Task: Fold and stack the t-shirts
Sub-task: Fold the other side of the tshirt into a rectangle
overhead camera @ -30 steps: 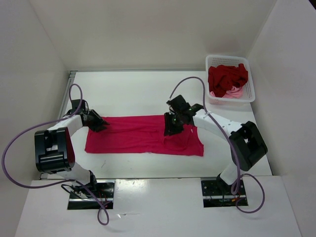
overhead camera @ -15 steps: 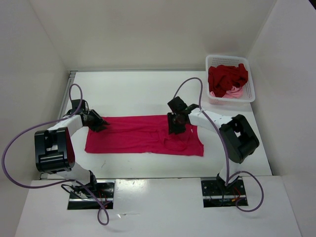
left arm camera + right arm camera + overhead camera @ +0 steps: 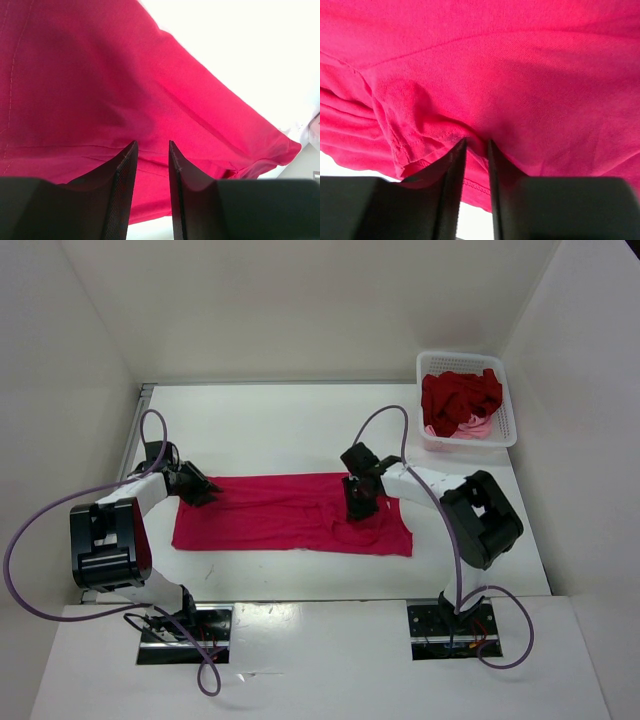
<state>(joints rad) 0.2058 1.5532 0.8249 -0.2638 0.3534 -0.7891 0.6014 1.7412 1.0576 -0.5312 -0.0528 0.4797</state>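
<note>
White table (image 3: 280, 430) in front of me, filling the middle of the overhead frame. One shirt (image 3: 270, 515) on it, bright magenta-red, laid out as a long band from left of centre to right of centre. Its lower edge runs fairly straight, its left part lies smooth, and its right end is rumpled with a small raised fold. Up in the upper right corner of the table stands a white mesh basket (image 3: 508, 420), close to the right wall and well apart from the shirt. Bare white table lies between the two.
</note>
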